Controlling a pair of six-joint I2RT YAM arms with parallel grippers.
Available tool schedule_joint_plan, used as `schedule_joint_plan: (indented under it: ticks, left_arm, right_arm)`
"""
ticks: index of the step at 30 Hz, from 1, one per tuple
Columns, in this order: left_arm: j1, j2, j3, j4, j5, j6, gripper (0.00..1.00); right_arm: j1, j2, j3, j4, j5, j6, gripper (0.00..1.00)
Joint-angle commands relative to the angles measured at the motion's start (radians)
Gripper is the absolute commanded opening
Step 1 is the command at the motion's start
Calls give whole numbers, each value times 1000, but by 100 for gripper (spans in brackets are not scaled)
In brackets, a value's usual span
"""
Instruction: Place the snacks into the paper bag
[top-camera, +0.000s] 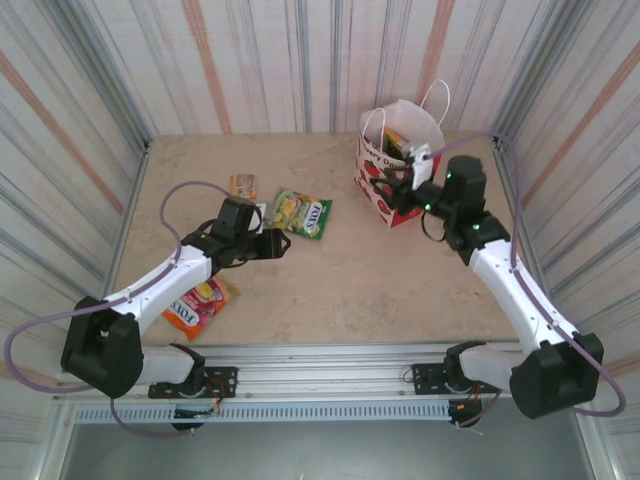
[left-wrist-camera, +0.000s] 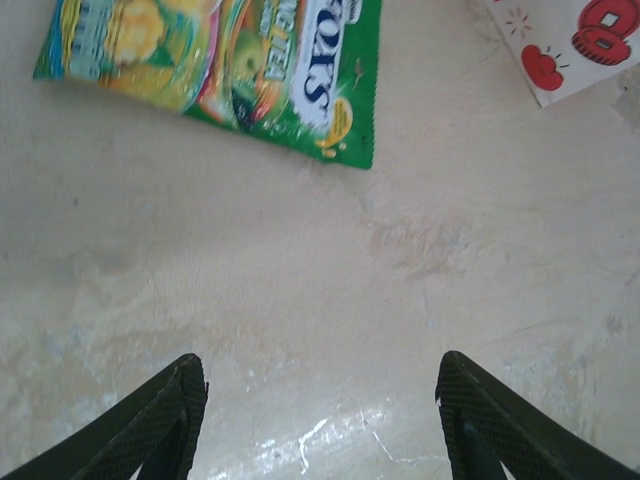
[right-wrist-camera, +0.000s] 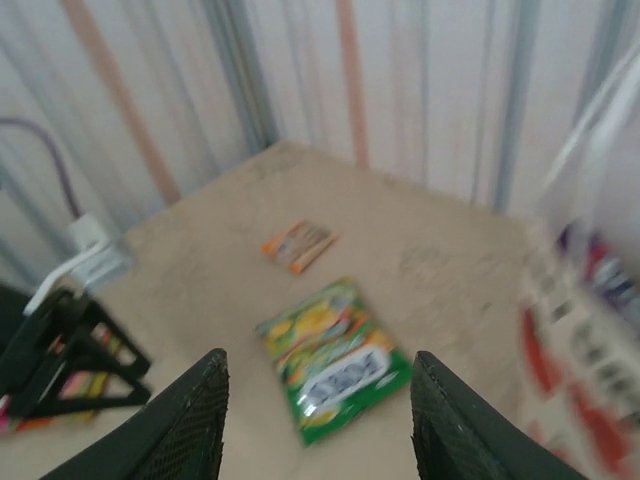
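Observation:
The paper bag (top-camera: 384, 205) stands upright at the back right, white above and red below, with packets (top-camera: 393, 146) showing in its mouth. A green-yellow snack packet (top-camera: 302, 214) lies flat mid-table. A tiny orange packet (top-camera: 243, 185) lies behind it, and a red-orange one (top-camera: 200, 303) lies near the left arm. My left gripper (top-camera: 277, 243) hovers low just short of the green packet (left-wrist-camera: 220, 60), open and empty (left-wrist-camera: 320, 405). My right gripper (top-camera: 390, 188) is at the bag's left front, open with nothing between its fingers (right-wrist-camera: 318, 405). It looks across at the green packet (right-wrist-camera: 335, 362) and the orange one (right-wrist-camera: 298, 245).
Striped curtain walls (top-camera: 300, 60) close in the table on three sides. A metal rail (top-camera: 330, 355) runs along the near edge by the arm bases. The bag's lower corner (left-wrist-camera: 570, 45) lies right of the green packet. Bare tabletop (top-camera: 350, 285) spreads between the arms.

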Motion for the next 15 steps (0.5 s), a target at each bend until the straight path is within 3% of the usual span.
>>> schedule_joint_plan:
  ticks: [1,4,8,11,15]
  left_arm:
    - [19,-50,-18,-15,10,-64,65]
    - [71,-59,-40,-5,34,-70,65]
    - [157,-39,-23,1,101,-36,65]
    - [206,13,28,-28,132,19,65]
    - [257,117,108,-31,194,40,65]
  right_arm:
    - [122,-61,-115,-12,163,55,51]
    - [255,-91,-226,85,281,155,52]
    - [435,-42,-246,41,597,309,51]
    - [505,27,-245,53,668,380,53]
    - [526,136,-231,105,731,572,50]
